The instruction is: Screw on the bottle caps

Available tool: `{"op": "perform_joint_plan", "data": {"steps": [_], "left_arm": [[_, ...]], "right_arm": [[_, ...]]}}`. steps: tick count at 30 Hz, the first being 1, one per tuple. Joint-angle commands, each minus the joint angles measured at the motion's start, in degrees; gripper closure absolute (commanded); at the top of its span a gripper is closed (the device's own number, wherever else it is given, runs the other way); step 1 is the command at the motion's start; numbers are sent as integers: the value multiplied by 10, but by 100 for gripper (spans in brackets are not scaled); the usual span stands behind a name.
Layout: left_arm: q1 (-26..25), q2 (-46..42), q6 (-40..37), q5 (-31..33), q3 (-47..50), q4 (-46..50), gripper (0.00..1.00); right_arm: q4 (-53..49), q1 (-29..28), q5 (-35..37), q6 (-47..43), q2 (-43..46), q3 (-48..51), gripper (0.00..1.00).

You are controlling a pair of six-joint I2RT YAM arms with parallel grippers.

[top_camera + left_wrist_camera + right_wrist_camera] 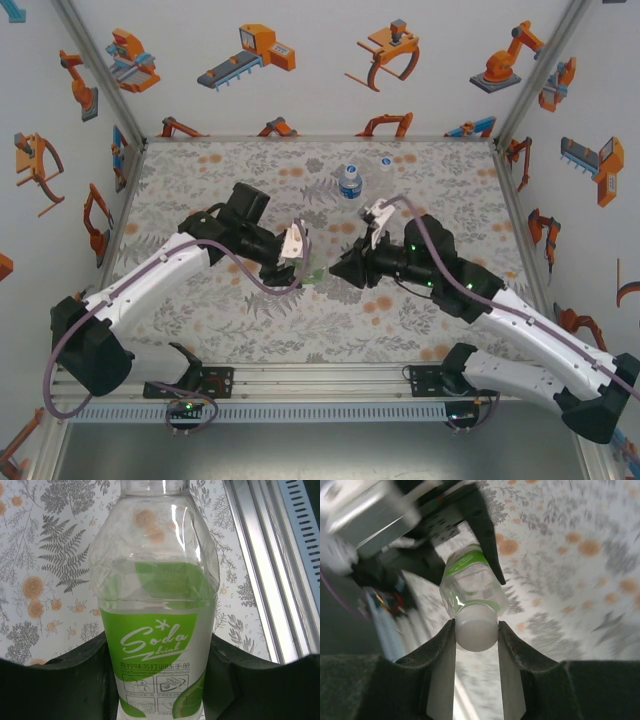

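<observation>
The floral table (200, 200) carries 2 arms that meet close to its centre. The left arm (170, 265) reaches in from 7 o'clock and the right arm (480, 290) from 4 o'clock. The left gripper (306, 270) and the right gripper (338, 268) face each other, tips nearly touching. Between them is the green-label bottle (159, 630), its neck pointing at the right gripper. The left fingers (75, 680) are clamped on the labelled lower body, 1 dark pad pressed against each side of it. At 12 o'clock from the grippers, well apart and toward the far edge, the blue-label bottle (349, 182) stands upright beside a clear bottle. The right fingers (442, 665) are closed on the white cap (476, 630), pinching it from both sides. The cap sits against the mouth of the green-label bottle, though whether its thread has caught cannot be told. Just at 1 o'clock of the blue-label bottle is the pale cap of the clear bottle.
</observation>
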State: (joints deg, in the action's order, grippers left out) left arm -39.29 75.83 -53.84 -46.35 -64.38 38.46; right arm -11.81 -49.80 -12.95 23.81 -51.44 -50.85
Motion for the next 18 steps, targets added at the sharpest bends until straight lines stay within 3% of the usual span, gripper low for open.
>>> {"op": "perform_joint_plan", "data": {"steps": [1, 4, 6, 8, 13, 16, 18], "left_arm": [[2, -12, 15, -16, -9, -32, 99], [3, -15, 19, -10, -7, -41, 94], [2, -17, 22, -10, -5, -45, 90], [2, -17, 24, -7, -5, -48, 87], [2, -18, 38, 15, -4, -56, 67], [2, -23, 46, 30, 0, -65, 50], [2, -27, 49, 38, 2, -69, 20]], "right_arm": [[-18, 1, 127, 415, 13, 40, 100], [-3, 1, 124, 584, 21, 73, 100], [32, 1, 111, 641, 21, 94, 100], [47, 1, 104, 659, 21, 99, 100], [-2, 1, 113, 621, 19, 72, 100], [-30, 7, 116, 585, 10, 53, 100], [-56, 16, 115, 551, -1, 35, 100]]}}
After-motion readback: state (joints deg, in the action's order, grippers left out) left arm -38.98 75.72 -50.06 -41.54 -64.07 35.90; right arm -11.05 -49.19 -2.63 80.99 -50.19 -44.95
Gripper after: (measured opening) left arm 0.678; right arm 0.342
